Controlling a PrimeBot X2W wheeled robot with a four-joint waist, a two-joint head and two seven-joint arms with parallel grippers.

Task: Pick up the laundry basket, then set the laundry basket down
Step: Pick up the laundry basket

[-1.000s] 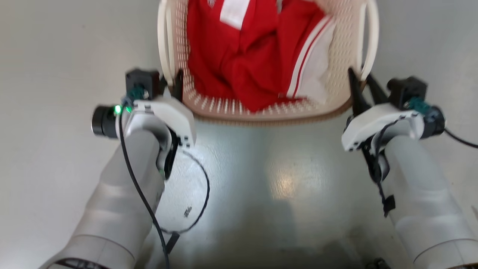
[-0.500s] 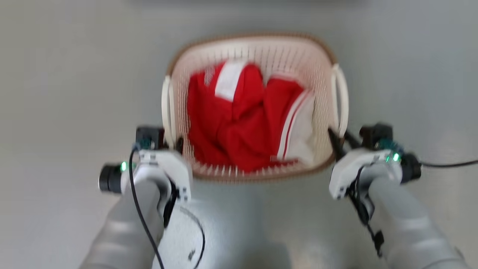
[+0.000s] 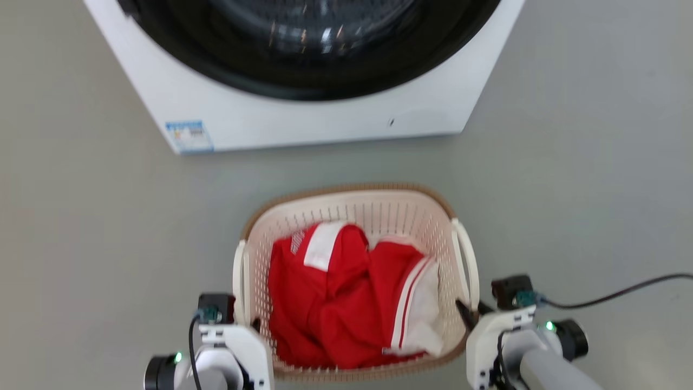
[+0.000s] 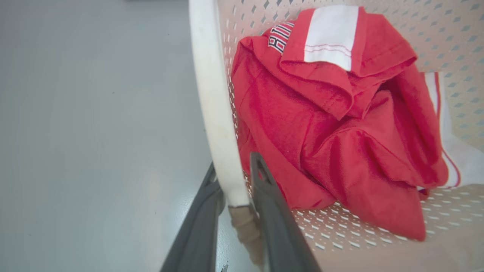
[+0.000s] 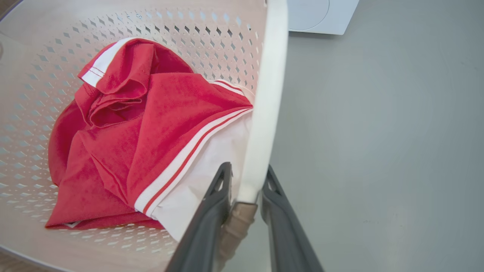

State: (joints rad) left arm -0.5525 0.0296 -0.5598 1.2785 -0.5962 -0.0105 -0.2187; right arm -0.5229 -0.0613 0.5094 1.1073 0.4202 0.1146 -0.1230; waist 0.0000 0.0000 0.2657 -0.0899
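Dark-grey fingers (image 4: 272, 211) of the left gripper (image 4: 233, 168) are clamped either side of the white loop handle (image 4: 211, 94), right at its lower end, and that is mirrored by the right gripper (image 5: 247, 170) on the opposite white handle (image 5: 266, 94). Between them the small cream perforated plastic laundry basket (image 3: 379, 214) with brown woven-look rim is held, near the white front-loading washing machine (image 3: 325, 119); whether it is clear of the grey floor (image 3: 81, 244) cannot be told. A crumpled red-and-white garment (image 3: 346, 303) lies inside. For a clean set-down, both arms should be lowered together, the basket kept level, and the grip released only once the base is seated. Black-and-white lettering (image 4: 278, 37) on the garment is folded, perhaps "BU"; the machine's blue-and-white sticker (image 3: 189, 135) is too small to be read.
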